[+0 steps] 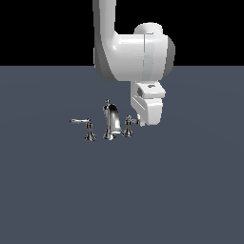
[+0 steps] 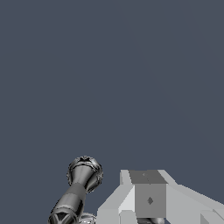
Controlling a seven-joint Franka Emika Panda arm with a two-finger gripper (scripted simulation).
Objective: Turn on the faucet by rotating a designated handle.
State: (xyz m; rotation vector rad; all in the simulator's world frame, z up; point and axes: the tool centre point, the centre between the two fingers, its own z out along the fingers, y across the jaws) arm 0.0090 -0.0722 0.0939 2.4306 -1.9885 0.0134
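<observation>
Faucet (image 1: 111, 122) – chrome spout plus two levers, whole set only in exterior view; wrist view shows just the handle (image 2: 78, 190), short, stubby, flared base. Gripper (image 1: 141, 122) sits just beside it, exterior view's right – opening can't tell.

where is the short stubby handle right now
In the exterior view, the handle stands right of the spout, close beside the pincer.

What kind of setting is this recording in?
A bare simulated test scene, not a real kitchen: a shiny chrome faucet set standing alone on a flat featureless grey floor, a black void behind, a smooth white robot arm.
</observation>
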